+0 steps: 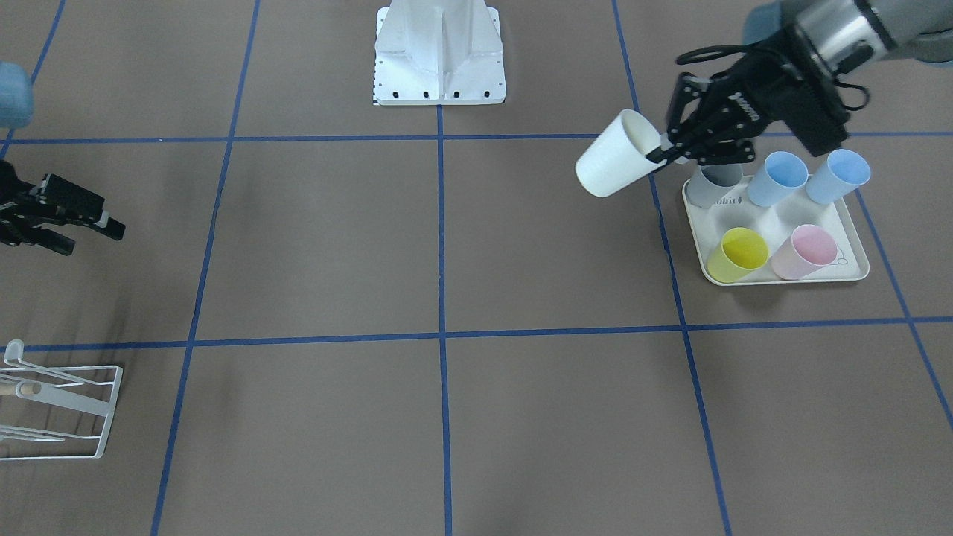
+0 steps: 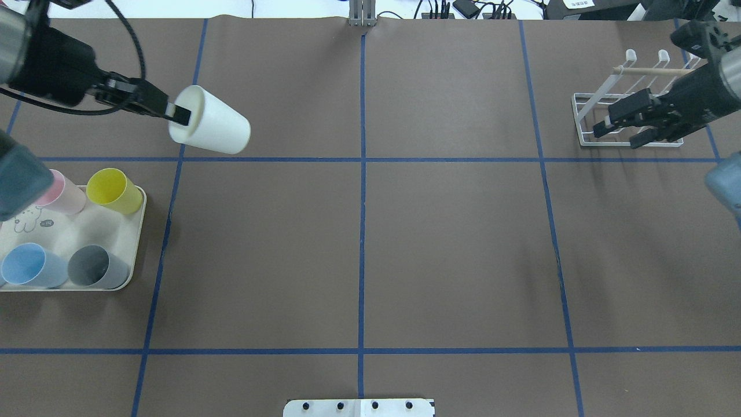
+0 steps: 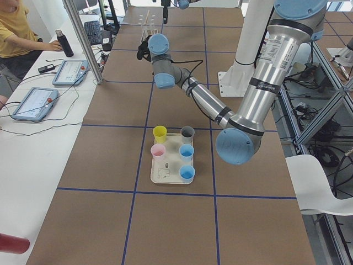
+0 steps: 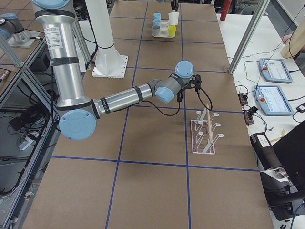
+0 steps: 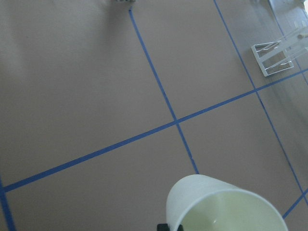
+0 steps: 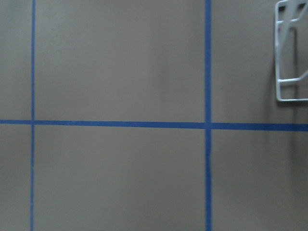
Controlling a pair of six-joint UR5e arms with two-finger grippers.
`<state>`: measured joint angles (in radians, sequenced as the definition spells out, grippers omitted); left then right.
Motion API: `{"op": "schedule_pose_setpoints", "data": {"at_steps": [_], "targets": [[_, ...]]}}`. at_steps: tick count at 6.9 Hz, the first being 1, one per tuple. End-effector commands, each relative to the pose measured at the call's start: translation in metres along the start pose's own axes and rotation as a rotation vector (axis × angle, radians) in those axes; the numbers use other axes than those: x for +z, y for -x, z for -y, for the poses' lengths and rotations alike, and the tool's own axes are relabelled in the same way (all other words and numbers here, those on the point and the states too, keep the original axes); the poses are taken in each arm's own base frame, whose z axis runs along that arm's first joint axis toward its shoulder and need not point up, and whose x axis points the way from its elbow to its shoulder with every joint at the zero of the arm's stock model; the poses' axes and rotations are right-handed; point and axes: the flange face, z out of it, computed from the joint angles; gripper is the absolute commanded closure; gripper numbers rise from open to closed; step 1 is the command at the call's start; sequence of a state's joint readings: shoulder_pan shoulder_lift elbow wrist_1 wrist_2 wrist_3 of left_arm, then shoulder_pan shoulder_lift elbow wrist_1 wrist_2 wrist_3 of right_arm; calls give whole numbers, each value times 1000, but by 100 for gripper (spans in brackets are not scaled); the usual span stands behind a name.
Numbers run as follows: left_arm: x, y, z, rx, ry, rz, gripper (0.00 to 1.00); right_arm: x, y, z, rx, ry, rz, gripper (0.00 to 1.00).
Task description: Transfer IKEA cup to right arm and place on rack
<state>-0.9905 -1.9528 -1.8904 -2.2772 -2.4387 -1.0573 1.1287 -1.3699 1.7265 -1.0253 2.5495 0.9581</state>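
The left fingers (image 2: 173, 112) are clenched on the rim of the white IKEA cup (image 2: 211, 121), one finger inside the mouth and one outside. The cup hangs in the air at a tilt, its mouth toward the wrist and its base pointing down toward the middle of the bench (image 2: 451, 243). The left gripper points steeply down, holding the cup high above the bench, beside the cream tray (image 2: 63, 231), where yellow (image 2: 113, 190), pink (image 2: 63, 197), grey (image 2: 95, 267) and blue (image 2: 29, 266) cups stand. The front-facing view shows a second blue cup (image 1: 837, 175) on that tray. The right fingers (image 2: 616, 134) are spread apart and hold nothing. They point mostly down, tilted toward the bench's middle, and the right arm stretches out well above the bench, hovering by the white wire rack (image 2: 648, 70). The rack stands on the bench, well apart from the cup.
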Motion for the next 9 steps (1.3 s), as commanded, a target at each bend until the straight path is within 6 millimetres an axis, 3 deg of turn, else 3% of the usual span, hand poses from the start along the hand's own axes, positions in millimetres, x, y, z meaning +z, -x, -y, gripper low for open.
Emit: {"op": "schedule_pose_setpoints", "data": {"at_steps": [1, 2, 3, 5, 9], "targets": [[37, -49, -13, -102, -29, -119, 100, 42, 104, -3, 27, 27, 91, 0], [47, -50, -14, -190, -82, -157, 100, 70, 141, -21, -51, -31, 130, 0], [69, -54, -30, -243, -85, -233, 100, 93, 164, -45, -31, -77, 207, 0], [76, -47, -33, -283, -84, -346, 100, 116, 197, -92, 53, -139, 472, 0], [71, -43, -36, -367, -144, -579, 100, 91, 231, -141, 268, -102, 976, 1]]}}
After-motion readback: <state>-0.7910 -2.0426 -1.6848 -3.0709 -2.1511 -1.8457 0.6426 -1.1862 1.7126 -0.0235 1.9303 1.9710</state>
